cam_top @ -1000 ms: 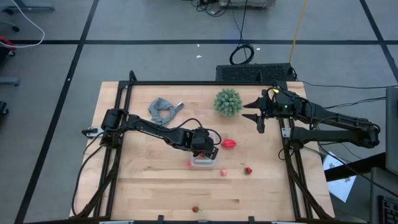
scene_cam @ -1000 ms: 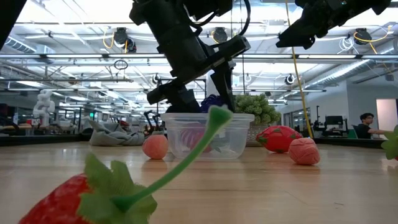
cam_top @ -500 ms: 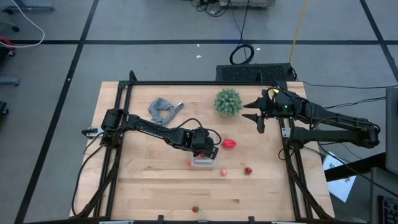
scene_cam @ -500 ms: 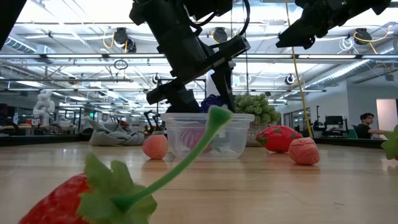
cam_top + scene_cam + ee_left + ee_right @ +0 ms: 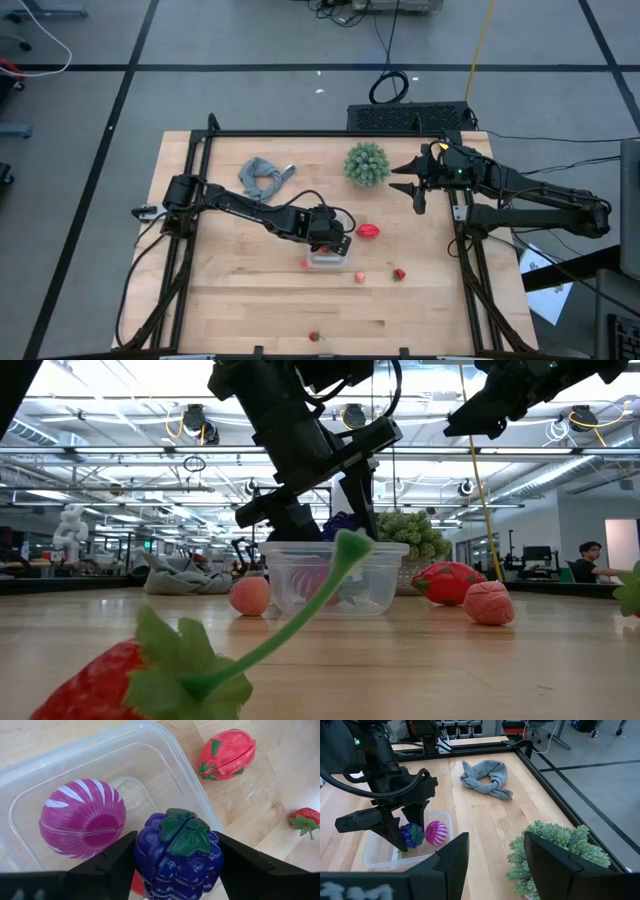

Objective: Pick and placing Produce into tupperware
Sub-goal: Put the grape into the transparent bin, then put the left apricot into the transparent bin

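The clear tupperware (image 5: 326, 262) stands mid-table, with a magenta striped ball (image 5: 82, 824) lying in it. My left gripper (image 5: 175, 840) is over the tupperware (image 5: 165, 765) and shut on a dark purple grape bunch (image 5: 177, 852). A bit of red shows under the bunch. On the wood outside lie a red fruit (image 5: 368, 230), two pink pieces (image 5: 360, 277) and two strawberries (image 5: 399, 273) (image 5: 316, 337). My right gripper (image 5: 412, 185) hangs open in the air near the table's right edge, with nothing between its fingers. My left gripper pinches the grape bunch by two opposite sides (image 5: 142, 855) between its two fingers. The fingers (image 5: 402, 827) slant down from the table's left side. The bunch hangs over the tupperware's inside, its green leaf top (image 5: 180, 827) toward the wrist. Whether it touches the bottom, I cannot tell.
A round spiky green plant (image 5: 367, 163) stands at the far side, close to my right gripper. A crumpled grey cloth (image 5: 265, 176) lies far left of it. In the low view a strawberry (image 5: 140, 670) lies close at the near edge.
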Motion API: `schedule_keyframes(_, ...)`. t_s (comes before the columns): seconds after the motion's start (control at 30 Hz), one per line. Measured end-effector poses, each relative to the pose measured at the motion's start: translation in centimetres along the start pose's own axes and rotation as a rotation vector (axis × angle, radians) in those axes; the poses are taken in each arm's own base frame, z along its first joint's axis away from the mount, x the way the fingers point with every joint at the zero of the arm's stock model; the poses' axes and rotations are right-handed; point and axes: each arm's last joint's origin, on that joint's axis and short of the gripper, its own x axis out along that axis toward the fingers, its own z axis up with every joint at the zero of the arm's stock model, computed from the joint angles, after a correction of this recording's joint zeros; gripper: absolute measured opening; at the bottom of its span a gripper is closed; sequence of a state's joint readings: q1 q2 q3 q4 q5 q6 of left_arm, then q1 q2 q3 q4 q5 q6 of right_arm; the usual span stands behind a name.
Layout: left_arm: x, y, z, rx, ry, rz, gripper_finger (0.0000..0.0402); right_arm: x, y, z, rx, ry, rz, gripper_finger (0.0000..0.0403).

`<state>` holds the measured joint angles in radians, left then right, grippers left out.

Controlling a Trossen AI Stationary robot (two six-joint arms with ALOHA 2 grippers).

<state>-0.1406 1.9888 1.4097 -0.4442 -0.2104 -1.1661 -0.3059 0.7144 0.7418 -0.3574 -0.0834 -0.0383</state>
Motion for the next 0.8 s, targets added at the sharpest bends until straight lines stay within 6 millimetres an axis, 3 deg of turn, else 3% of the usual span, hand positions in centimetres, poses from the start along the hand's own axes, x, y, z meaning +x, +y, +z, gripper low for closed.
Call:
schedule_keyframes(0.33,0.00,0.00,0.00,-0.008,0.000,0.000,0.0244,0.00,0.00,0.00,0.000,0.000,0.000,0.0183)
schedule_keyframes(0.8,0.02,-0.29,0.21,0.019,-0.016,-0.032,0.0282,0.00,0.00,0.00,0.000,0.000,0.000,0.0183)
